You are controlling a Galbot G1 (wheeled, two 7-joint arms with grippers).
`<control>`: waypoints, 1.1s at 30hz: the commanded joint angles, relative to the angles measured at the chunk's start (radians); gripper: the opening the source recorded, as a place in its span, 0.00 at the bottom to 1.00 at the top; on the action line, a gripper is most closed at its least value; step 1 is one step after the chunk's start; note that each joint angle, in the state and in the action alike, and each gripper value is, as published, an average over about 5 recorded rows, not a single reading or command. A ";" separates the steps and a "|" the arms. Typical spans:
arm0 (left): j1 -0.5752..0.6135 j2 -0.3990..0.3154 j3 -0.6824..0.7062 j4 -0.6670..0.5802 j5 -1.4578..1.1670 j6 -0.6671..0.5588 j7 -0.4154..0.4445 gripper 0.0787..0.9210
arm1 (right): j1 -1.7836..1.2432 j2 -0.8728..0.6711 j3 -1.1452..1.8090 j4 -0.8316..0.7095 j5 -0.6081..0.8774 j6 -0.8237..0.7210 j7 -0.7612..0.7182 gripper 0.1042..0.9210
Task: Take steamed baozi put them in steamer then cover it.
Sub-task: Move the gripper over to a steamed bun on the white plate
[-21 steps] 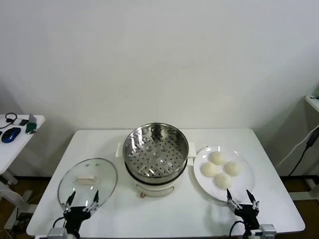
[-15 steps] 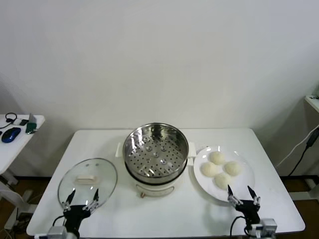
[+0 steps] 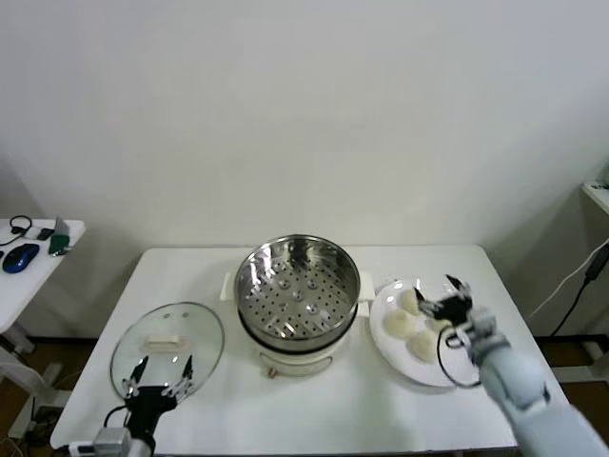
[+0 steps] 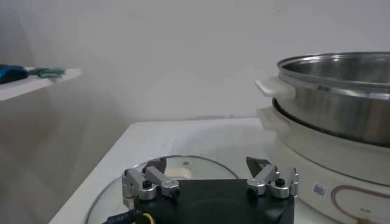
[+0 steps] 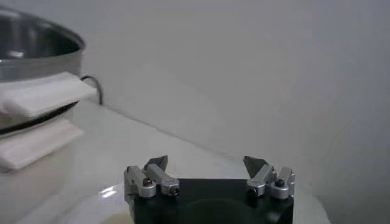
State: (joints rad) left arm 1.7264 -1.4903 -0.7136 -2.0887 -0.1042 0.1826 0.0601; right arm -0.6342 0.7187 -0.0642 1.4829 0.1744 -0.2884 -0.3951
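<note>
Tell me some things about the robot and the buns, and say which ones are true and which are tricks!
1. All four baozi are on the white plate. True.
2. The steamer already has buns in it. False: its holey tray is bare.
3. The right gripper is over the plate with its fingers open. True.
4. The glass cover sits on the steamer. False: it lies flat on the table, on the robot's left of the steamer.
5. The left gripper is holding a bun. False: it is open and holds nothing, low at the near edge of the cover.
</note>
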 commanded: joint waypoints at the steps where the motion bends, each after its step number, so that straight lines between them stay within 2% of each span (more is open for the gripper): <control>1: 0.002 -0.003 0.004 -0.004 0.002 -0.002 0.000 0.88 | 0.514 -0.187 -0.459 -0.241 -0.132 0.089 -0.396 0.88; 6: 0.011 -0.008 0.008 -0.008 0.007 -0.004 0.001 0.88 | 0.825 -0.135 -0.797 -0.398 -0.090 0.241 -0.646 0.88; 11: 0.013 -0.007 0.008 -0.004 0.013 -0.003 0.001 0.88 | 1.051 -0.035 -1.076 -0.506 -0.039 0.282 -0.746 0.88; 17: 0.013 0.001 -0.001 0.001 0.011 -0.003 0.005 0.88 | 1.073 0.067 -1.207 -0.542 -0.013 0.240 -0.744 0.88; 33: 0.019 0.005 -0.005 0.011 0.016 -0.009 0.009 0.88 | 0.830 0.190 -1.070 -0.622 -0.036 0.144 -0.676 0.88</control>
State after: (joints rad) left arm 1.7449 -1.4843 -0.7183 -2.0788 -0.0893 0.1739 0.0693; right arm 0.2051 0.8710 -1.0982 0.9093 0.1413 -0.1365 -1.0408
